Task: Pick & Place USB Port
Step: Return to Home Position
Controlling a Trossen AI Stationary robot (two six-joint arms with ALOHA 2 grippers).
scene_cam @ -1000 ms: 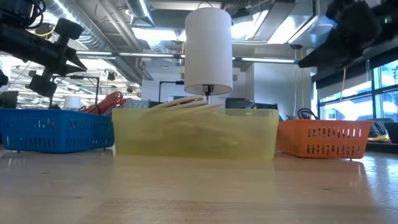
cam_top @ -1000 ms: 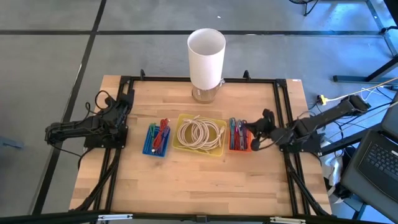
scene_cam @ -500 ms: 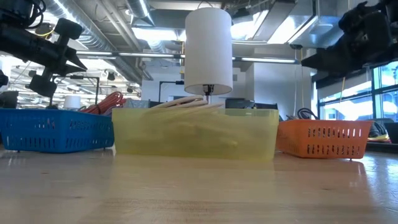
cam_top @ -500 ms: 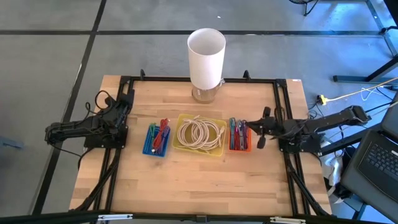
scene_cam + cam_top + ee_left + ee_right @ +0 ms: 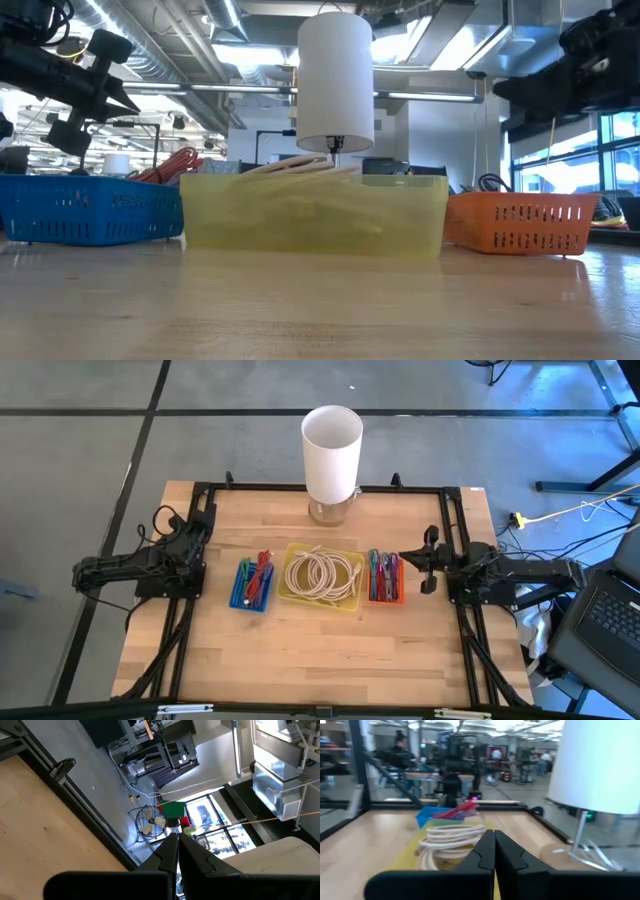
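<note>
OK, both arms sit off the bins. The right gripper [image 5: 408,561] is at mid-right of the high view, just beside the orange bin [image 5: 386,600]. Its fingers are pressed together with nothing between them. The left gripper [image 5: 205,518] is at the left side of the table [image 5: 300,660], well apart from the blue bin [image 5: 250,607]. Its wrist view shows the fingers closed tip to tip, empty.

The bins form a row at frame centre: blue, yellow bin [image 5: 350,604], orange.
- Yellow: the coiled off-white cable [image 5: 322,573].
- Blue: the red-orange cable [image 5: 263,570] with a few others.
- Orange: a bunch of mixed-colour cables [image 5: 383,567].

The white cylinder [image 5: 332,445] stands at top centre, at the table edge behind yellow. Any markings on the bins or cables are too small to read.
</note>
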